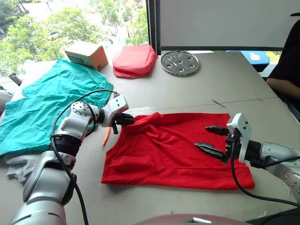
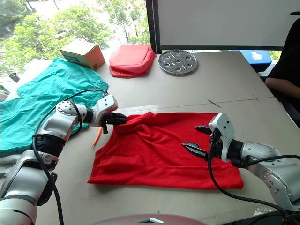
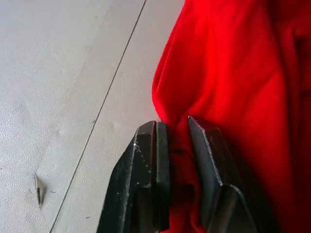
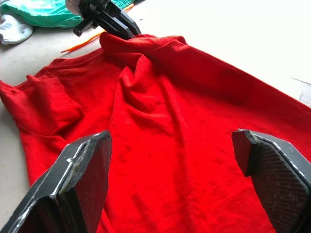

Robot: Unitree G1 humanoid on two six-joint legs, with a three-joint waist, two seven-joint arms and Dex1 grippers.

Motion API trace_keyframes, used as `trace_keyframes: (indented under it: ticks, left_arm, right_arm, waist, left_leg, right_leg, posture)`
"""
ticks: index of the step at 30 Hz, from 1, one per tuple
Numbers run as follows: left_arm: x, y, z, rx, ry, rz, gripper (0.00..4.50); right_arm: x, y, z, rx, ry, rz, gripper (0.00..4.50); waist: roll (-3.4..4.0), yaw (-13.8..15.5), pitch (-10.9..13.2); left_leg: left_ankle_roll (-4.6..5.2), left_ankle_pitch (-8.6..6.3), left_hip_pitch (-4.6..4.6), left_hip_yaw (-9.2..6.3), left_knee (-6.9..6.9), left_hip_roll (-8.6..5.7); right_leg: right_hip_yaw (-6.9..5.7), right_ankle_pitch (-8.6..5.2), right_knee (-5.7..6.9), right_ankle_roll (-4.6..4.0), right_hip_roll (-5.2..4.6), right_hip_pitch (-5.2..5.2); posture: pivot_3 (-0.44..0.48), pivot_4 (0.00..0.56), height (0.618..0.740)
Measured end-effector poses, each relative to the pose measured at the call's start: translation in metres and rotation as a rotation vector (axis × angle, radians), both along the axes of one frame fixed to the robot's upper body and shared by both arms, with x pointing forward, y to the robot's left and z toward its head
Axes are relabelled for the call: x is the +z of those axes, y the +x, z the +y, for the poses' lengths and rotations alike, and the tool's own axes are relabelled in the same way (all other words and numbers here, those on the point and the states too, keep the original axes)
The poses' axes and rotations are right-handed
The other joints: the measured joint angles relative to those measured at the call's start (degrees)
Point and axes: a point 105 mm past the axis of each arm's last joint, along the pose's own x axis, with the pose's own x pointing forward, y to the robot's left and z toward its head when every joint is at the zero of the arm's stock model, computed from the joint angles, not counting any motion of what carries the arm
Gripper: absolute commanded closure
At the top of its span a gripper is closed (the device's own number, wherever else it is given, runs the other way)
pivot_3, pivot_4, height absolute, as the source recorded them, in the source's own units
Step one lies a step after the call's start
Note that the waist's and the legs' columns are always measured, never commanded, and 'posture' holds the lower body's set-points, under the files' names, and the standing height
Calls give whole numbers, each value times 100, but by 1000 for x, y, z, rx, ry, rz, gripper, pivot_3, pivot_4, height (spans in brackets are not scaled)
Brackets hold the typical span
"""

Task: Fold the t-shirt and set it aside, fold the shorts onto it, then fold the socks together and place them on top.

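The red t-shirt (image 1: 173, 152) lies spread on the grey table (image 1: 225, 84), bunched into folds at its upper left corner. My left gripper (image 1: 129, 120) is shut on that bunched edge, and the left wrist view shows red cloth pinched between the fingers (image 3: 150, 145). My right gripper (image 1: 212, 139) hangs open just over the shirt's right part, holding nothing. The teal shorts (image 1: 47, 103) lie flat at the table's left, with an orange drawstring (image 1: 106, 137) trailing toward the shirt. A grey-white sock (image 1: 18, 166) peeks out below the shorts.
At the back stand a cardboard box (image 1: 86, 55), a padded pinkish-red pouch (image 1: 135, 61) and a round metal disc with holes (image 1: 180, 62). A person's arm (image 1: 283, 86) rests at the table's right edge.
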Motion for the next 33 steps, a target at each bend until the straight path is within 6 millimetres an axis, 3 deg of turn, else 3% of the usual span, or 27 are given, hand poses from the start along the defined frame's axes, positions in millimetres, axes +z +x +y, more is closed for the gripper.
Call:
trace_keyframes:
  ticks: [8,16,20,24,28,33]
  left_arm:
    - [4,4,-3,102,-153,75,4482]
    - [9,23,-16,133,-220,-87,4482]
    - [28,41,-14,199,-256,-140,4482]
    - [36,47,-10,232,-289,-105,2705]
    - [28,46,-7,264,-288,-67,740]
    - [22,51,-11,290,-292,-41,740]
  right_arm:
    - [0,0,0,0,0,-4,300]
    - [3,2,0,0,0,-22,300]
    - [2,2,0,-1,-1,-26,300]
    - [2,2,0,-3,-2,-24,300]
    - [1,2,-1,-5,-3,-21,300]
    - [0,1,-1,-7,-3,-15,300]
  waist:
    - [0,20,4]
    - [-29,98,33]
    - [-38,94,39]
    - [-38,88,39]
    - [-38,88,39]
    - [-42,100,41]
  left_leg:
    - [5,-3,-19,-16,34,-5]
    - [7,-4,-40,-27,49,-7]
    - [7,-4,-48,-33,54,-7]
    - [8,-4,-49,-33,54,-7]
    - [9,-5,-50,-33,54,-6]
    - [9,-5,-55,-34,59,-8]
  right_leg:
    - [-15,-1,5,3,1,0]
    - [-25,1,5,2,3,-1]
    - [-32,2,5,3,7,-3]
    - [-33,3,5,5,11,-3]
    - [-32,3,4,5,11,-3]
    - [-33,3,4,4,10,-3]
  posture:
    - [0,150,740]
    - [0,150,740]
    - [0,150,740]
    - [0,150,740]
    - [0,150,740]
    - [0,150,740]
